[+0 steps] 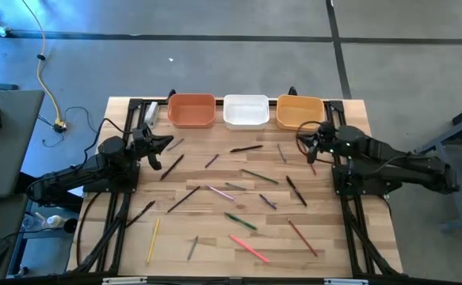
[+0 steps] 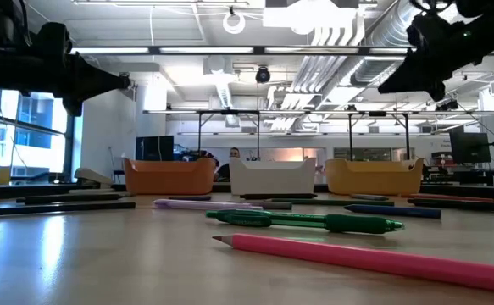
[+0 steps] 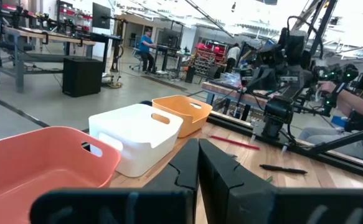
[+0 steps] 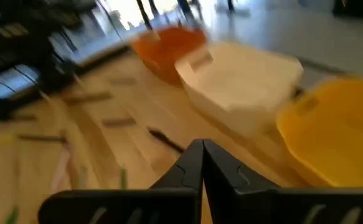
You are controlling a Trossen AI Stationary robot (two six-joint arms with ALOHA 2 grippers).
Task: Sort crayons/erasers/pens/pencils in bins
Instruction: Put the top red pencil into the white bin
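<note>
Three bins stand in a row at the table's far edge: terracotta [image 1: 191, 111], white [image 1: 246, 111] and yellow-orange [image 1: 299, 112]. Many thin sticks lie flat and scattered over the wooden table, among them a pink one [image 1: 249, 248], a green one [image 1: 241, 221], a yellow one [image 1: 152, 240] and a black one [image 1: 295, 191]. My left gripper [image 1: 167, 143] hovers above the table's left side, near the terracotta bin, shut and empty [image 3: 198, 155]. My right gripper [image 1: 303, 136] hovers just in front of the yellow-orange bin, shut and empty [image 4: 202, 155].
Black frame rails run along the table's left [image 1: 127, 150] and right [image 1: 343, 158] sides. A red stick [image 1: 312, 164] lies below the right gripper. In the low view a pink pencil [image 2: 374, 258] and a green pen [image 2: 314, 222] lie nearest the front edge.
</note>
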